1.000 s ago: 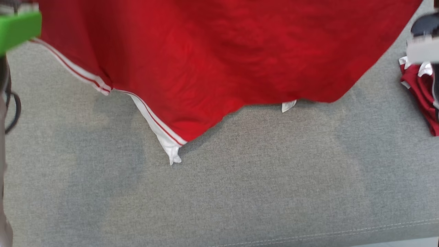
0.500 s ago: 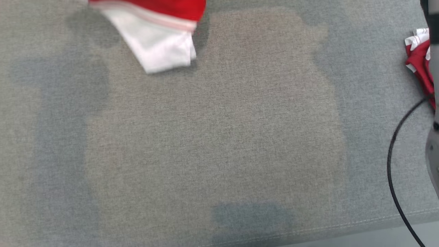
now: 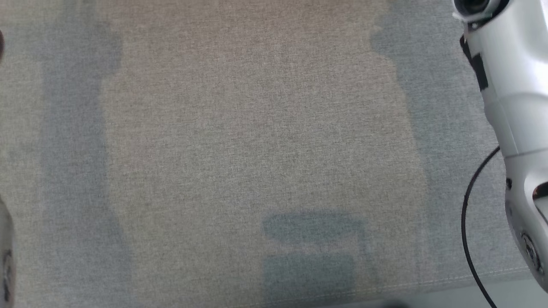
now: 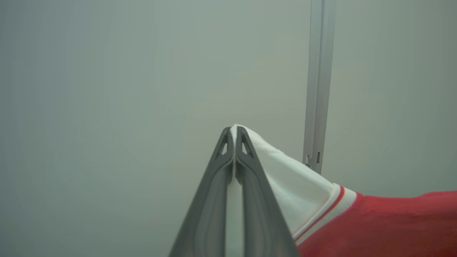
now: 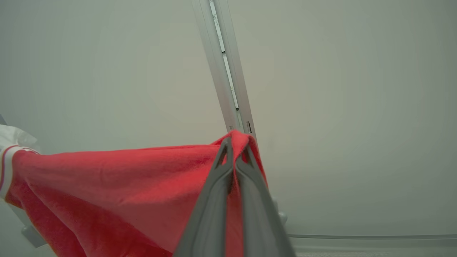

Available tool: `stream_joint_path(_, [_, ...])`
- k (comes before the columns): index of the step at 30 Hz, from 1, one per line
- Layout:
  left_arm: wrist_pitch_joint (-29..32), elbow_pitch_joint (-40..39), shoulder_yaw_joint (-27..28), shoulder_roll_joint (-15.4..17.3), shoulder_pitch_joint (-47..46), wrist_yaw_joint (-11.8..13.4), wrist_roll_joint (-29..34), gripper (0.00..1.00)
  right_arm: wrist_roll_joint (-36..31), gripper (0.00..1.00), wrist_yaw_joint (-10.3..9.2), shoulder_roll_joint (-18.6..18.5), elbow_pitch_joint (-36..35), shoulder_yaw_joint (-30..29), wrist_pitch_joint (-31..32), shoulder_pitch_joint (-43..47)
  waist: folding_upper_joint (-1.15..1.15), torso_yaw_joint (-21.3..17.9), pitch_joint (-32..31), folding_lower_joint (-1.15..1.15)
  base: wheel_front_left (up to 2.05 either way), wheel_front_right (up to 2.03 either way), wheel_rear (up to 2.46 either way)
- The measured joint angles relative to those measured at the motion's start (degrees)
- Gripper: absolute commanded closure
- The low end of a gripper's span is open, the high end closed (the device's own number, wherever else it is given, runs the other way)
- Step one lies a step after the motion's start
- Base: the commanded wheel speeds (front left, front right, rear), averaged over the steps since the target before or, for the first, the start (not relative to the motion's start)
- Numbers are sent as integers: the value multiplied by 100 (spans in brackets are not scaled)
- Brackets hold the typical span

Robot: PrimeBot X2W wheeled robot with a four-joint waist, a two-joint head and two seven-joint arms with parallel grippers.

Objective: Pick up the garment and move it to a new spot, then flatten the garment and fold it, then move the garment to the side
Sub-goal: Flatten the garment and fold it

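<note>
Your left claw (image 4: 234,129): fingers pressed together, pinching the white sleeve tip of the red garment (image 4: 375,221), just left of the pale rail (image 4: 317,82) in the left wrist view. Your right claw (image 5: 235,140): clamped tight on a red fold of the same garment, tips right at the rail's lower end in the right wrist view. The cloth hangs in the air between both claws, sagging below the rail's end. Head view: grey fabric bench (image 3: 257,128), pale right forearm (image 3: 509,85), black cable (image 3: 466,222).
</note>
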Motion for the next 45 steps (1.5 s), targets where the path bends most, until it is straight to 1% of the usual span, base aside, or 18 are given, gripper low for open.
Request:
stream_joint_path(1, [0,29,-25,-22,214,-14,-30,100,27,100,0,-52,-11,53,0,169,0,26,30,0,0,0,0])
stream_joint_path(5, [0,-229,252,-224,1168,-24,-312,100,241,100,0,-286,-268,125,0,998,0,143,152,0,0,0,0])
stream_joint_path(8, [0,-669,501,-393,2002,-27,-425,100,392,100,0,-447,-614,97,-1,1729,0,255,208,0,0,0,0])
stream_joint_path(11, [1,-1222,815,-515,2943,-36,-420,100,522,100,1,-439,-1004,121,0,2528,0,313,189,0,0,0,0])
stream_joint_path(14, [-1,-1866,1066,-673,3902,-38,-348,100,642,100,1,-468,-1418,137,-1,3262,0,316,96,0,0,0,0])
stream_joint_path(17, [0,-2407,1128,-787,4805,-40,-163,100,695,100,1,-522,-1785,108,0,3946,0,302,-45,0,0,0,0])
stream_joint_path(25, [0,-3438,1241,-906,6936,-35,159,100,586,100,2,-613,-2685,-94,0,5703,0,293,-552,0,0,0,0])
stream_joint_path(29, [148,-3939,1191,-953,7814,121,198,100,499,100,2,-644,-3036,-172,0,6517,0,309,-845,0,0,0,0])
stream_joint_path(30, [338,-4212,1132,-995,8198,200,198,100,482,100,2,-642,-3167,-236,0,6900,0,322,-997,-1,0,0,0])
stream_joint_path(34, [712,-4733,1017,-1112,8936,379,175,100,468,100,2,-684,-3383,-346,0,7619,0,365,-1297,-1,0,0,0])
stream_joint_path(37, [1012,-5048,934,-1165,9400,504,121,100,461,100,2,-724,-3539,-441,60,8049,0,405,-1498,-1,0,0,0])
stream_joint_path(41, [1467,-5394,825,-1207,9959,639,0,100,420,100,3,-766,-3723,-716,243,8639,0,460,-1726,-1,0,0,0])
stream_joint_path(43, [1649,-5571,788,-1202,10145,677,-19,100,366,100,3,-764,-3822,-870,326,8911,0,494,-1817,-1,0,0,0])
stream_joint_path(45, [1700,-5700,808,-1184,10170,723,-22,100,305,100,4,-766,-3904,-962,446,9039,0,533,-1875,-1,0,0,0])
